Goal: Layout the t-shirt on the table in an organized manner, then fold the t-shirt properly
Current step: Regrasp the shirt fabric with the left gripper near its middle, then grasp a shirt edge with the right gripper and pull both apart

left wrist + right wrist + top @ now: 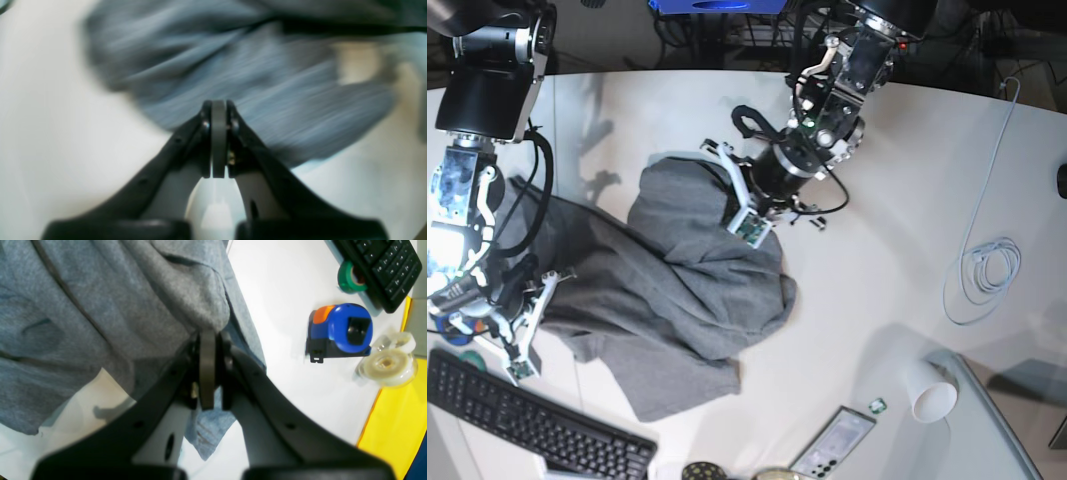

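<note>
The t-shirt is lying bunched on the table. An edge fold is being pinched by the right gripper; the left gripper is pressed together — empty, above the cloth. Judged best: the fold is drawn outward slowly, held up off the table, so wrinkles are being flattened.

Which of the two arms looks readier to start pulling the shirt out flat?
Probably the right gripper: its jaws are pinched on the t-shirt's edge. The left gripper is shut, seemingly on nothing.
</note>
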